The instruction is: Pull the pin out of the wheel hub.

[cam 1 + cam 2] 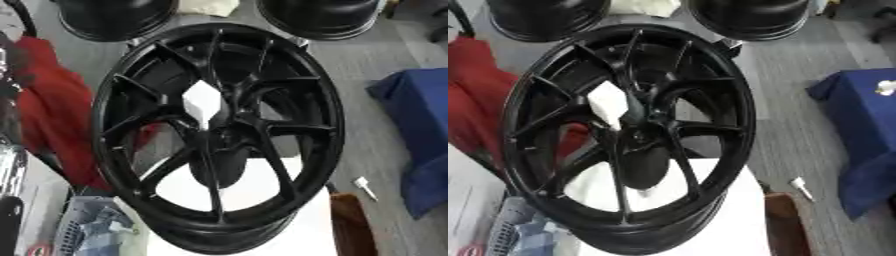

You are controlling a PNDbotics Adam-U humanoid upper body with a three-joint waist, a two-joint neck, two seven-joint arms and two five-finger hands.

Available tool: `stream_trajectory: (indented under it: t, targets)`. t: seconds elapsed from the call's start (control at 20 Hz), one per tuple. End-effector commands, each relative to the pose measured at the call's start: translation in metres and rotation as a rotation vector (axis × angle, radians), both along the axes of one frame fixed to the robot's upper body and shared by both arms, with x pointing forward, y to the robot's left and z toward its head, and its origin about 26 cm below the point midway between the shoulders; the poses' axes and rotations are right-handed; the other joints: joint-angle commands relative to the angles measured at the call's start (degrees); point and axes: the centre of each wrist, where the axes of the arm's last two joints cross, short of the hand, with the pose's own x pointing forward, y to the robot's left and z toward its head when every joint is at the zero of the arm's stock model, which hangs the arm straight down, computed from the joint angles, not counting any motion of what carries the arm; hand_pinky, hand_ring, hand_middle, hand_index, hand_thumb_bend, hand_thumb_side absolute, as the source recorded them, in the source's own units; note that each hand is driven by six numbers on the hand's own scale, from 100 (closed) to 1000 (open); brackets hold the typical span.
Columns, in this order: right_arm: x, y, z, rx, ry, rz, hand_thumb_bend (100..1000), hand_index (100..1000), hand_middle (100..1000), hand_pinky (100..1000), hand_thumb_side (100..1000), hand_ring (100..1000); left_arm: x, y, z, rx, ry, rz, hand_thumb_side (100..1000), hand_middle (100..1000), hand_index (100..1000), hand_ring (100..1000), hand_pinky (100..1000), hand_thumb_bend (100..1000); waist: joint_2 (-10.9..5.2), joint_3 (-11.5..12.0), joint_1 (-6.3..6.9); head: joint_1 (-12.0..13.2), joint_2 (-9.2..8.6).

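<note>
A red cloth [61, 115] hangs at the left. Just right of it, the black multi-spoke alloy wheel [219, 132] stands tilted on the white counter [262, 200]. A white faceted pin-like piece [203, 102] sits at its hub, pointed end down, so by this view the pin appears to be in the wheel and pulling it out remains. Only part of a robot hand shows, at the left edge of the left eye view, so its fingers cannot be judged. A blue cloth [420, 125] lies at the right.

Wheel hub [219, 135] centre, pin [202, 104] in its middle (two rims [114, 20] behind).
</note>
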Motion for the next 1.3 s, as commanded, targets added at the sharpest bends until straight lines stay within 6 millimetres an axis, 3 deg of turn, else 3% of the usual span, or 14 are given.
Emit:
stream_trajectory:
  t: [0.05,0.25,0.4,0.45,0.5,0.55,0.65,1.05,1.1,1.15,1.3]
  targets:
    - [-0.019,-0.025,0.020,-0.051,-0.033,-0.156,100,900,877,899,157,857,0.000,0.002,0.013,0.027,-0.033,-0.009,741,726,841,820,829,336,-0.62,0.18,-0.13,-0.40,0.03]
    - [-0.029,-0.027,0.027,-0.061,-0.096,-0.283,100,904,879,899,163,854,0.001,0.001,0.013,0.027,-0.034,-0.016,742,726,841,820,829,334,-0.57,0.46,0.07,-0.72,0.03]
    - [-0.031,-0.021,0.040,-0.073,-0.182,-0.349,100,911,860,890,102,820,0.001,0.000,0.013,0.026,-0.035,-0.024,742,726,841,820,829,333,-0.49,0.91,0.29,-1.23,0.03]
    - [-0.028,-0.016,0.043,-0.080,-0.215,-0.355,100,900,841,886,352,800,0.001,-0.001,0.014,0.026,-0.036,-0.026,742,726,841,819,830,333,-0.49,1.05,0.35,-1.39,0.03]
    - [-0.024,-0.008,0.046,-0.090,-0.245,-0.352,100,893,834,885,464,794,0.002,-0.001,0.014,0.026,-0.037,-0.028,742,726,840,819,830,332,-0.49,1.15,0.41,-1.49,0.03]
    - [-0.019,-0.001,0.049,-0.101,-0.267,-0.350,100,881,816,883,556,779,0.002,-0.002,0.014,0.025,-0.038,-0.029,742,726,840,819,830,331,-0.51,1.24,0.45,-1.58,0.03]
    - [-0.006,0.020,0.055,-0.121,-0.318,-0.317,100,856,784,878,604,755,0.002,-0.003,0.014,0.026,-0.038,-0.035,741,726,840,819,830,330,-0.59,1.51,0.54,-1.92,0.03]
    - [0.045,0.116,0.090,0.021,-0.412,0.001,100,828,749,885,629,722,0.003,-0.008,0.016,0.026,-0.045,-0.059,740,725,839,818,830,330,-0.63,2.68,0.83,-3.03,0.03]
    - [0.051,0.127,0.093,0.050,-0.414,0.039,100,827,746,883,571,719,0.003,-0.009,0.016,0.025,-0.045,-0.061,740,725,839,818,830,330,-0.59,2.83,0.89,-3.10,0.03]
    - [0.056,0.135,0.096,0.077,-0.415,0.068,100,827,747,883,637,719,0.002,-0.009,0.016,0.024,-0.046,-0.062,740,725,839,818,830,330,-0.55,2.89,0.93,-3.08,0.03]
    - [0.066,0.154,0.101,0.169,-0.415,0.128,100,808,722,866,623,690,0.002,-0.010,0.017,0.025,-0.050,-0.066,739,725,839,817,830,329,-0.46,3.20,1.13,-3.10,0.03]
